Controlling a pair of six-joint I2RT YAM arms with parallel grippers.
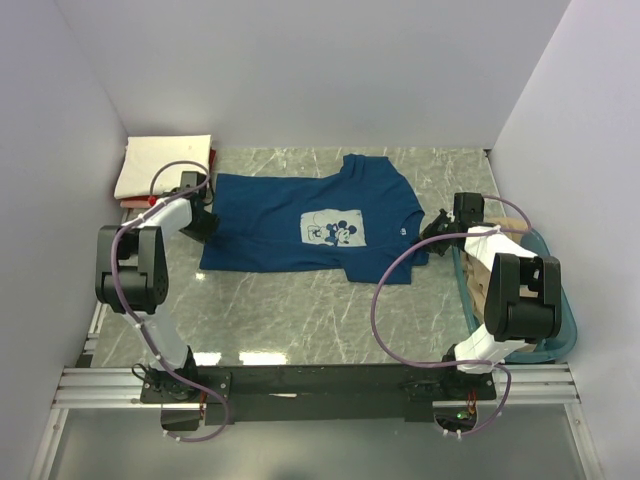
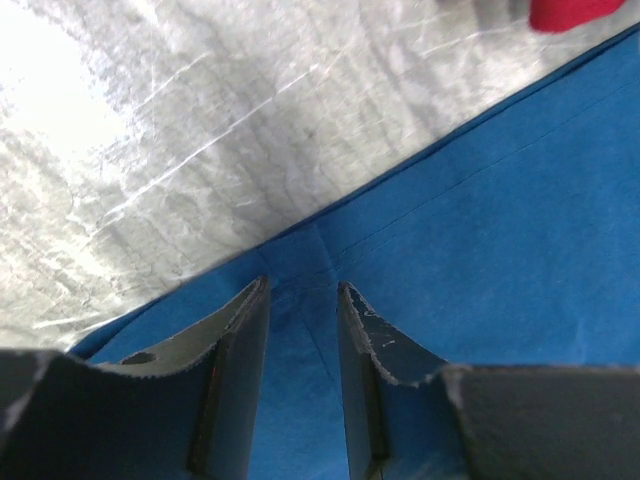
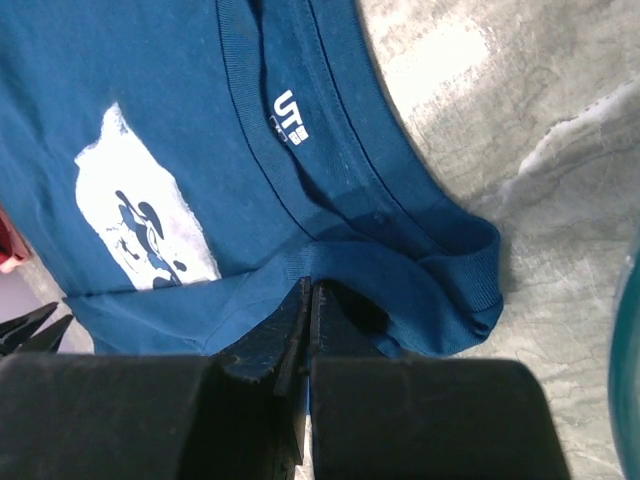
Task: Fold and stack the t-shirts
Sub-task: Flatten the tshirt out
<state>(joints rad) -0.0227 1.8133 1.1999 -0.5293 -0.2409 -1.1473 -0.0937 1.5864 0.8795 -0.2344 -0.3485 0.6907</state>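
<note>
A dark blue t-shirt [image 1: 300, 225] with a pale square cartoon print [image 1: 332, 230] lies spread flat on the marble table, collar toward the right. My left gripper [image 1: 205, 222] is at the shirt's left edge. In the left wrist view it [image 2: 300, 285] is open, its fingers low over the blue cloth [image 2: 480, 230] near the hem. My right gripper [image 1: 437, 222] is at the collar side. In the right wrist view it [image 3: 308, 285] is shut on a raised fold of the shirt [image 3: 150, 80] beside the neckband. A folded cream tee [image 1: 165, 165] lies on a red one [image 1: 130, 203] at the back left.
A teal plastic tub [image 1: 555, 320] stands at the right edge behind my right arm, with tan cloth [image 1: 480, 275] in it. White walls close in the table on three sides. A red patch [image 2: 570, 12] shows at the top of the left wrist view.
</note>
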